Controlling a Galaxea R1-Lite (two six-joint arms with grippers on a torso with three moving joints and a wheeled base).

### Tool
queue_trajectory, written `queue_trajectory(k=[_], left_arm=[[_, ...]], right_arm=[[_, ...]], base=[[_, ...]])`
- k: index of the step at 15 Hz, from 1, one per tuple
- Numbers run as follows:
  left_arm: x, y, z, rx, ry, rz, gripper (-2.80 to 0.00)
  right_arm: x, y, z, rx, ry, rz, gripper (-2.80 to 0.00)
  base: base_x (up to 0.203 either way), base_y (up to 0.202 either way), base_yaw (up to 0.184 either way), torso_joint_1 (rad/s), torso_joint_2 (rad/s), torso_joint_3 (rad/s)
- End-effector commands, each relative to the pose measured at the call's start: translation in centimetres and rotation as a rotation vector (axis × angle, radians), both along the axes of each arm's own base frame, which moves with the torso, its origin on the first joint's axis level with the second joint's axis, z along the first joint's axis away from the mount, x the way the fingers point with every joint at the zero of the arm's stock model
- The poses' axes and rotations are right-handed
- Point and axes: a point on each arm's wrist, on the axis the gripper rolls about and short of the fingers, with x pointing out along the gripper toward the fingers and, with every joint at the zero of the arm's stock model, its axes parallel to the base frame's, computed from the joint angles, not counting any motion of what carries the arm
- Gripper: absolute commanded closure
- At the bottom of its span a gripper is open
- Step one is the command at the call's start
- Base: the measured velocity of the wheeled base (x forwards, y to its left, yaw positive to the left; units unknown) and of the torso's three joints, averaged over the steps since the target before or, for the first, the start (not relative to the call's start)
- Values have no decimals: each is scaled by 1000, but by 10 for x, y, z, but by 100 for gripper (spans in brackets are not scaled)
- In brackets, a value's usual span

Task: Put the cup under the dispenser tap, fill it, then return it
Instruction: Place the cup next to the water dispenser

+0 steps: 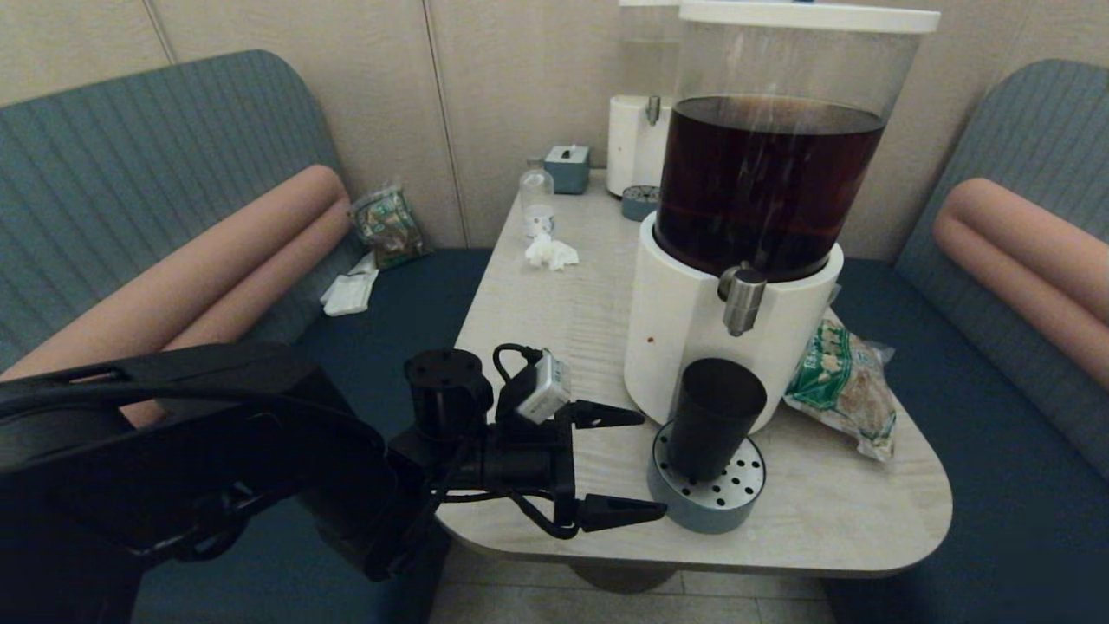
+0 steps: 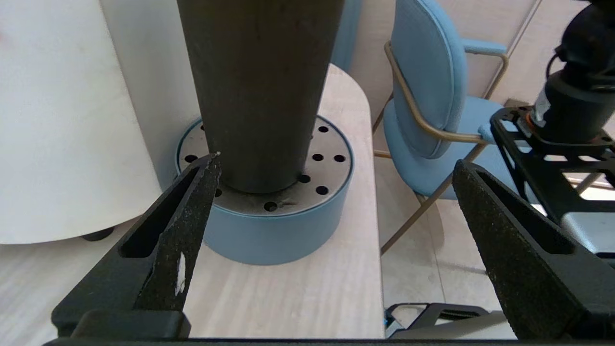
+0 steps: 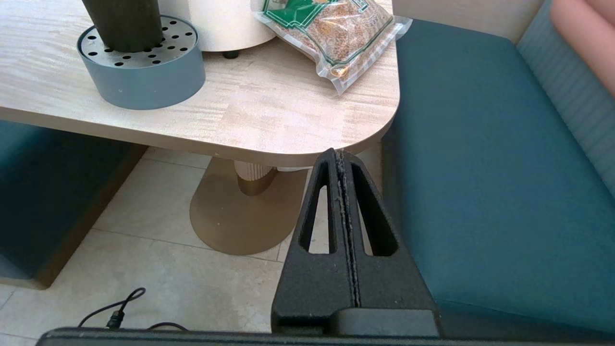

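The dark tapered cup [image 1: 712, 418] stands upright on the round blue drip tray [image 1: 712, 510], right below the brushed-steel tap [image 1: 742, 299] of the big dispenser [image 1: 684, 338] holding brown drink. My left gripper [image 1: 654, 465] is open just left of the tray, its fingers apart and touching nothing. From the left wrist, the cup [image 2: 262, 91] rises on the perforated tray [image 2: 281, 226] ahead of my open left gripper [image 2: 336, 166]. My right gripper [image 3: 340, 156] is shut and empty, low beside the table's front right corner, out of the head view.
A green snack bag [image 1: 845, 381] lies right of the dispenser. At the back of the table [image 1: 554, 338] stand a small clear bottle [image 1: 537, 201], a crumpled tissue [image 1: 550, 252], a tissue box [image 1: 567, 167] and a second dispenser [image 1: 637, 143]. Benches flank the table; a blue chair [image 2: 427, 96] shows beyond its edge.
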Motion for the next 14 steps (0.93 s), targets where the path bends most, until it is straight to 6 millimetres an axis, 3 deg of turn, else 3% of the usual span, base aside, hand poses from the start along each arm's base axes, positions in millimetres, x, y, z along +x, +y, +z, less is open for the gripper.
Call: queue_trajectory(k=[1, 8, 14], left_arm=[[4, -6, -7, 1, 1, -11, -280], [3, -32, -8, -28, 2, -13, -280], [3, -38, -12, -27, 6, -13, -280]], right_arm=[[0, 0, 0, -1, 3, 0, 0], [0, 0, 0, -1, 1, 0, 0], [0, 0, 0, -1, 1, 0, 0]], base=[[0, 0, 0, 0, 0, 0], [0, 0, 0, 0, 0, 0], [0, 0, 0, 0, 0, 0]])
